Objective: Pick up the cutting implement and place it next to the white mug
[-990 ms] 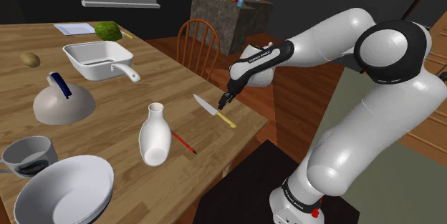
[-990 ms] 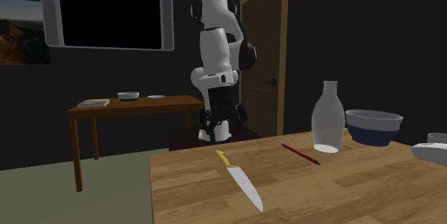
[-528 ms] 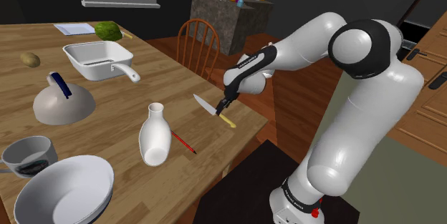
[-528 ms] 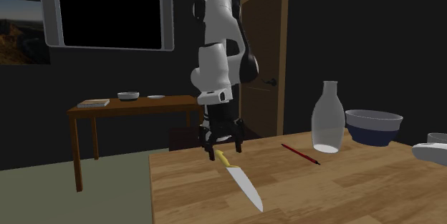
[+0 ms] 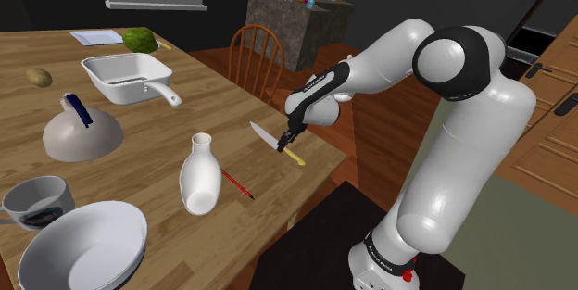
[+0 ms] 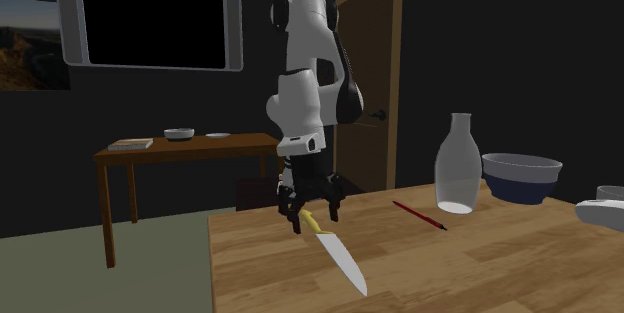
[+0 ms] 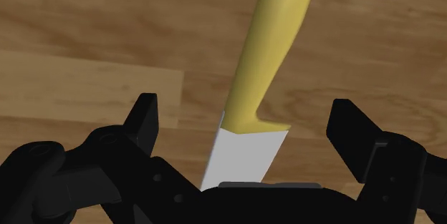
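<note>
A knife with a yellow handle [image 5: 294,156] and a silver blade [image 5: 262,134] lies flat near the wooden table's edge [image 5: 320,172]. My gripper [image 5: 285,140] is open and low over it. Its fingers stand on either side of the spot where handle meets blade. In the wrist view the handle [image 7: 268,51] runs away from the gripper [image 7: 247,112], and both black fingertips [image 7: 147,112] stand clear of it. From the second exterior view the gripper [image 6: 310,216] hangs over the handle end of the knife [image 6: 342,261]. The white mug [image 5: 37,200] sits at the table's near left.
A white bottle [image 5: 200,175] and a red pencil [image 5: 237,185] lie between the knife and the mug. A large white bowl [image 5: 83,246], a domed lid [image 5: 81,133] and a white pan [image 5: 127,77] crowd the left side. A wooden chair [image 5: 256,56] stands behind the table.
The gripper has come down and in toward the table, from above and beside the knife to low over the handle's base. The knife has not moved.
</note>
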Robot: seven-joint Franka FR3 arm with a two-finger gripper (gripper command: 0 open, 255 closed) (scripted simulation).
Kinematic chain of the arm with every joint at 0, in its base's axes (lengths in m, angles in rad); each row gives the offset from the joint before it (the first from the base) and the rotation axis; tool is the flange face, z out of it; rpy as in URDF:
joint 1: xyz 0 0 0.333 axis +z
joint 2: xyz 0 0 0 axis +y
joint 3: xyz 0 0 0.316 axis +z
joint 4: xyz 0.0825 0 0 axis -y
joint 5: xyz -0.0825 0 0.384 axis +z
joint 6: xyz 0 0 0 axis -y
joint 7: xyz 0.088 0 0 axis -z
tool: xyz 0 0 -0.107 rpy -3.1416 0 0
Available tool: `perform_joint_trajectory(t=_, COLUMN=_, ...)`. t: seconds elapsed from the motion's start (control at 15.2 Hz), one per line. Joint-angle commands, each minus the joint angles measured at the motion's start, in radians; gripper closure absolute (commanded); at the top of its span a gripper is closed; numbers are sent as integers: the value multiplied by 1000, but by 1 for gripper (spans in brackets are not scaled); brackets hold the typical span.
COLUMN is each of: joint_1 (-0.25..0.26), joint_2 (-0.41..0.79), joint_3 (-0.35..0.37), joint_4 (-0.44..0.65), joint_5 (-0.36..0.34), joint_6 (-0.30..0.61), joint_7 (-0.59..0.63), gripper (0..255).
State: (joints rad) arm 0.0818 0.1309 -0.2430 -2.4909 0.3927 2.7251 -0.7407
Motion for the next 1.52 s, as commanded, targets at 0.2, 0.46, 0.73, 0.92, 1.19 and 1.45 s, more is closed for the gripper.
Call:
perform_joint_trajectory(t=0.2, joint_1=0, joint_2=0, joint_3=0, joint_4=0, joint_5=0, joint_6=0, joint_7=0, gripper=255)
perform_joint_trajectory(t=0.46, joint_1=0, joint_2=0, joint_3=0, joint_4=0, joint_5=0, joint_6=0, joint_7=0, gripper=255)
perform_joint_trajectory(t=0.73, joint_1=0, joint_2=0, joint_3=0, joint_4=0, joint_5=0, joint_6=0, joint_7=0, gripper=255)
perform_joint_trajectory(t=0.92, joint_1=6, joint_2=-41, joint_3=-14, joint_4=-1, joint_5=-48, joint_6=-35, joint_7=39, gripper=255)
perform_joint_trajectory(t=1.19, joint_1=8, joint_2=-94, joint_3=-26, joint_4=2, joint_5=-105, joint_6=-85, joint_7=87, gripper=255)
perform_joint_trajectory(t=1.45, joint_1=6, joint_2=-143, joint_3=-31, joint_4=10, joint_5=-154, joint_6=-137, joint_7=127, gripper=255)
